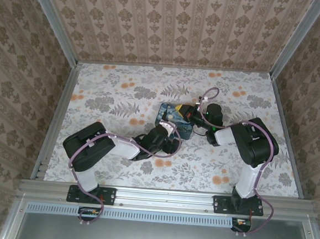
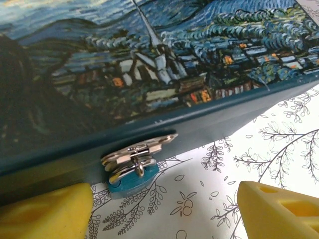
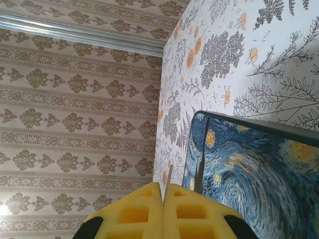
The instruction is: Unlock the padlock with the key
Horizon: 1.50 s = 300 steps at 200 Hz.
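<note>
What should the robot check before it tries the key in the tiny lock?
1. The key pinched in the right end effector: ok.
2. The padlock hanging from the hasp of the box: ok.
3. The left end effector open, one finger on each side of the padlock, not touching it: ok.
4. Keyhole facing the key: cannot tell.
5. Key tip at the padlock: not ok; it is by a box corner, away from the hasp.

Tabletop [image 1: 112, 93] w/ grey-leaf & orange-flower print lies under and around left gripper [image 1: 172, 134] & right gripper [image 1: 190, 115]. Beyond them, back wall [image 1: 178, 27] in beige damask wallpaper; same on side walls. Aluminium rail [image 1: 165, 197] behind them. Light soft, even.
</note>
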### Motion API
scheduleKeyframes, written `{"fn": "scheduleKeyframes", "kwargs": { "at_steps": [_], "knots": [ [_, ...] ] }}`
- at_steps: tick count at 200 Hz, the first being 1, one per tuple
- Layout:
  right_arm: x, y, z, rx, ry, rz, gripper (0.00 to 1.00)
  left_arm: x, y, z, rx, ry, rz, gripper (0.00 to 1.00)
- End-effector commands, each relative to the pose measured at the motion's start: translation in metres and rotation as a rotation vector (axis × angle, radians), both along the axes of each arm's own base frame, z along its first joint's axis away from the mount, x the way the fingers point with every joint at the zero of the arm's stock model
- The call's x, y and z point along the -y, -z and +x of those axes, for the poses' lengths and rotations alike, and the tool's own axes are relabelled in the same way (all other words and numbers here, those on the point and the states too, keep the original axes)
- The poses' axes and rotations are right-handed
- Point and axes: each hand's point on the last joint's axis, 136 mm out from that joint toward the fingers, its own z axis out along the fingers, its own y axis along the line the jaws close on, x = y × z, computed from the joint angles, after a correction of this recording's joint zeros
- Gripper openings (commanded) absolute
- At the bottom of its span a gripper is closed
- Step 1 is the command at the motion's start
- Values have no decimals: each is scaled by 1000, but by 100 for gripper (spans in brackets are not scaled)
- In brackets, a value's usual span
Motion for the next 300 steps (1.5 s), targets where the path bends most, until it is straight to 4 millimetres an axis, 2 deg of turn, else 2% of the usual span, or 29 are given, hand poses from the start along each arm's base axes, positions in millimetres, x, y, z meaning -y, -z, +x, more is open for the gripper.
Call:
{"fn": "scheduleKeyframes", "kwargs": {
  "at_steps": [1, 19, 42, 77, 112, 161, 206, 267, 300],
  "knots": [
    [2, 40, -7, -104, 2, -42, 0, 27, -17, 2, 22, 71, -67, 78],
    [2, 41, -6, -108, 4, -42, 0, 40, -22, -5, -21, 123, -126, 78],
    [3, 45, -8, -114, 3, -46, 0, 47, -31, -7, -78, 140, -223, 78],
    [3, 48, -9, -121, 4, -51, 0, 41, -41, 3, -136, 92, -342, 78],
    [4, 50, -10, -123, 8, -52, 0, 34, -42, 11, -194, 51, -427, 78],
    [5, 52, -11, -126, 9, -54, 0, 32, -38, 10, -239, 38, -492, 78],
    [5, 53, -10, -127, 11, -51, 0, 27, -56, 5, -264, 18, -624, 78],
    [5, 55, -10, -131, 9, -54, 0, 24, -39, 9, -299, -33, -646, 77],
    [5, 56, -11, -133, 12, -51, 0, 23, -32, 12, -319, -64, -683, 73]
  ]
}}
